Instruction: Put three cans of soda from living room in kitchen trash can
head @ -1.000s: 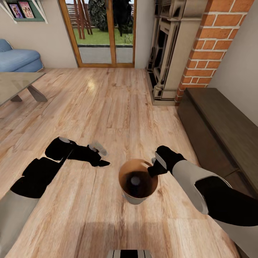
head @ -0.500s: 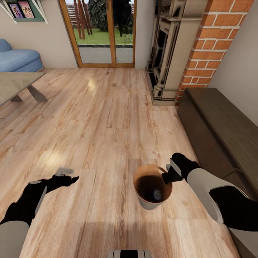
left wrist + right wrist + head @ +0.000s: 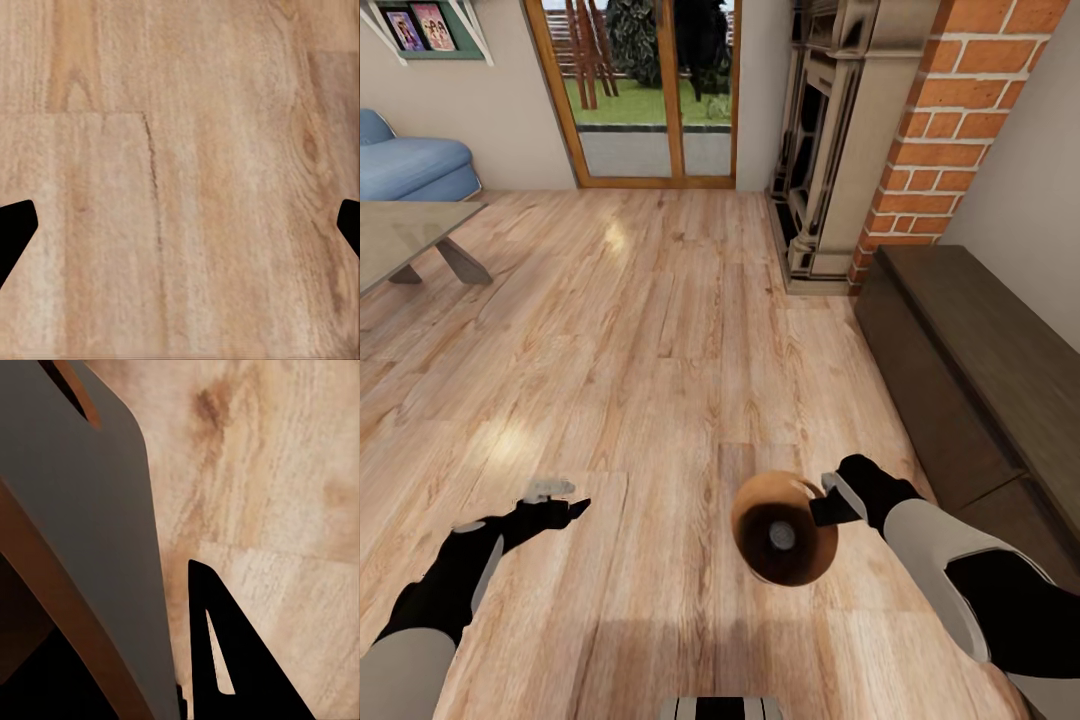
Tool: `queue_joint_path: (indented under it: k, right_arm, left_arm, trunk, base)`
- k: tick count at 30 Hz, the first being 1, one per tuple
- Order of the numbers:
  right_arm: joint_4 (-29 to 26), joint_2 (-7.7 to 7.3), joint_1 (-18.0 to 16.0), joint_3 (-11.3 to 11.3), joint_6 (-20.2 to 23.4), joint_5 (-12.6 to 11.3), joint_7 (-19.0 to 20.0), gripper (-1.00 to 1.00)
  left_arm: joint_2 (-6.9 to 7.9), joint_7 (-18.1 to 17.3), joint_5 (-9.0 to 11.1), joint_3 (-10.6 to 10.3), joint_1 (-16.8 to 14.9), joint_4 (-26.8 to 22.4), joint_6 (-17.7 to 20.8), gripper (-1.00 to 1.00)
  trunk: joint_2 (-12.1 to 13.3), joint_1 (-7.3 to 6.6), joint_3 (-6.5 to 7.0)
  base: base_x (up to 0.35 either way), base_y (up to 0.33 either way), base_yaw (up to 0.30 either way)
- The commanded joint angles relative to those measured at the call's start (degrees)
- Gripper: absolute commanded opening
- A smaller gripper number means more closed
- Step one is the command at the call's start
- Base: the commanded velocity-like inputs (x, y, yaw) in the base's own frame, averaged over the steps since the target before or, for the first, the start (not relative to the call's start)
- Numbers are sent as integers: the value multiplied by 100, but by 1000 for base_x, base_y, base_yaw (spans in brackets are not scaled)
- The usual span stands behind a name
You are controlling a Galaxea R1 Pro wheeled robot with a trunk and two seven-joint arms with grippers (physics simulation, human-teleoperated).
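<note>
- Since a second ago the left gripper (image 3: 550, 495) has drawn back from beside the bin to low over the light wood floor (image 3: 660, 330); its fingers (image 3: 15, 229) spread wide, holding nothing.
- The small round pale grey trash can with its coppery brown inside (image 3: 785, 528) has shifted toward the right arm and now tips its mouth toward the camera.
- The right gripper (image 3: 825, 505) pinches the rim, wall between its fingers (image 3: 225, 660).
- A grey metal can top (image 3: 782, 536) shows at the bin's bottom.
- Light, stiff, smooth-walled by the look of it; a rim grip lets it swing, so a deeper bite seems safer.
</note>
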Motion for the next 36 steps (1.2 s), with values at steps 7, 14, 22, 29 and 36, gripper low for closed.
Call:
queue_joint_path:
  k: [7, 14, 22, 29, 36]
  right_arm:
    - [3, -10, 28, -27, -50, -99, 11, -100]
    - [6, 44, 60, -12, -59, -100, -8, -100]
    - [-7, 58, 102, -6, -67, -107, -9, -100]
    - [-8, 64, 114, -1, -83, -107, -9, -100]
    - [-14, 67, 139, 6, -96, -111, -6, -100]
  left_arm:
    - [-37, 18, 5, 9, 240, -11, -123, 100]
    - [-53, 43, 6, 10, 291, -27, -136, 100]
    - [-55, 108, 11, 10, 295, -44, -121, 100]
    - [-53, 116, 15, 3, 295, -123, -109, 100]
    - [-60, 115, 15, 1, 300, -146, -108, 100]
  trunk:
    - [0, 0, -1]
    - [40, -22, -24]
    - [361, -198, 66]
    - [642, -352, 144]
    - [922, -506, 221]
  base:
    - [0, 0, 4]
    - [0, 0, 116]
    - [0, 0, 139]
    - [0, 0, 152]
    - [0, 0, 154]
